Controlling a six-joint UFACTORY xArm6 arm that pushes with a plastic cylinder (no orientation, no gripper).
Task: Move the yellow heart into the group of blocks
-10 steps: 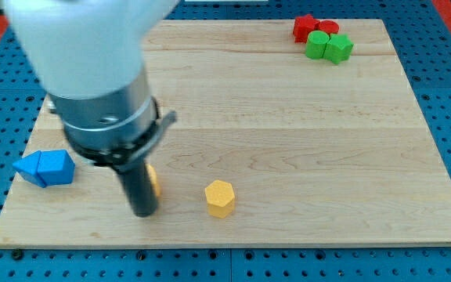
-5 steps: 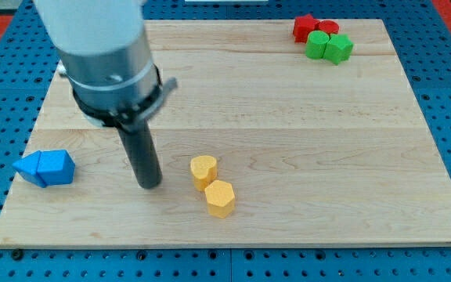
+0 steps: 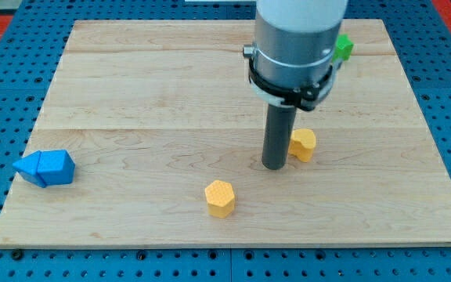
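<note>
Tool: a bare rod, nothing to open or hold; my tip (image 3: pixel 273 166) presses the left flank of the yellow heart (image 3: pixel 302 145) | heart mid-worktop (image 3: pixel 131 94), well short of the green block (image 3: pixel 343 48) at top right | looks light, rigid, slidey; push low and centred or it may spin off.

Single cam, high and angled down over the wooden board (image 3: pixel 171 86) from its near long edge, close enough that the board almost fills frame; no second view.
</note>
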